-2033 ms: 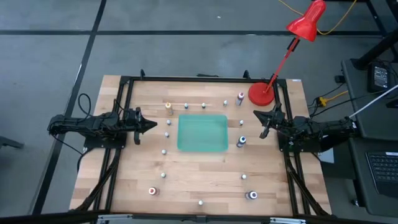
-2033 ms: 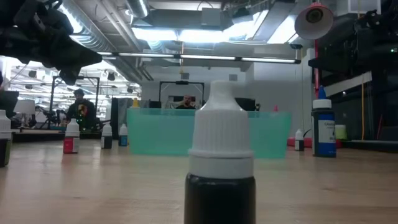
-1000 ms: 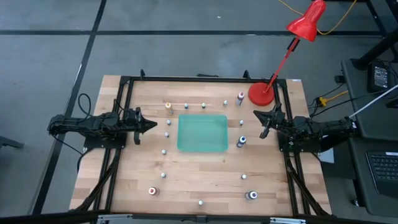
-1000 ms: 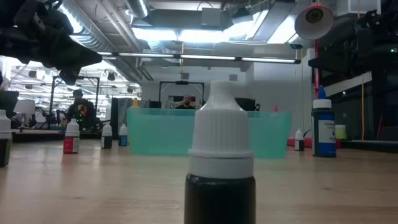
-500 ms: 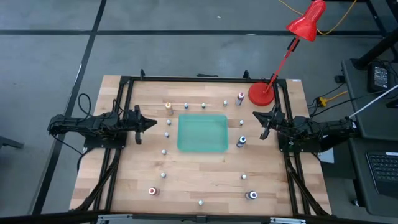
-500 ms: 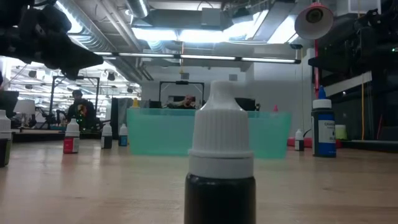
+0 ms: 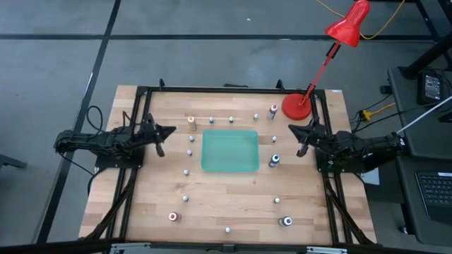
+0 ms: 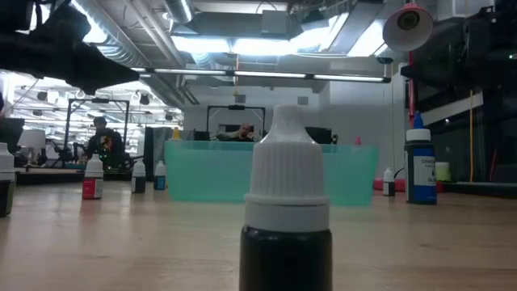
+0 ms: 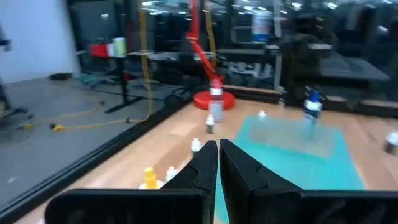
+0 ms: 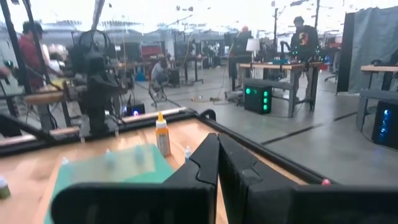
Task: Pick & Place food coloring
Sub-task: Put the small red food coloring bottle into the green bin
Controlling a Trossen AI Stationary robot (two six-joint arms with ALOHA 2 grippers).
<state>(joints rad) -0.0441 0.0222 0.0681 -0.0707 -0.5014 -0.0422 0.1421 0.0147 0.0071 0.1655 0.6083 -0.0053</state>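
- Food coloring (image 7: 274, 160): tiny bottles stand upright and scattered on the wooden table (image 7: 233, 194), ringing the green bin (image 7: 230, 150) on all sides. None of them rests in the bin.
- Far row: an orange bottle (image 7: 191, 121) stands beyond the bin's far-left corner, and a red-capped bottle (image 7: 273, 110) stands just beside the red lamp base (image 7: 295, 106).
- Right of the bin: the blue-capped bottle stands just beside the bin's right edge.
- Near edge: a red bottle (image 7: 172, 216) stands at near left and a dark bottle (image 7: 286, 221) at near right. The low view shows another dark bottle with a white ribbed cap (image 8: 287, 212) closest to that camera.
- Left gripper (image 7: 168, 131): hangs above the table's left side, well apart from the bin, fingers pressed together, holding nothing.
- Right gripper (image 7: 297, 141): hangs above the table's right side near the lamp base, fingers fully closed, holding nothing.
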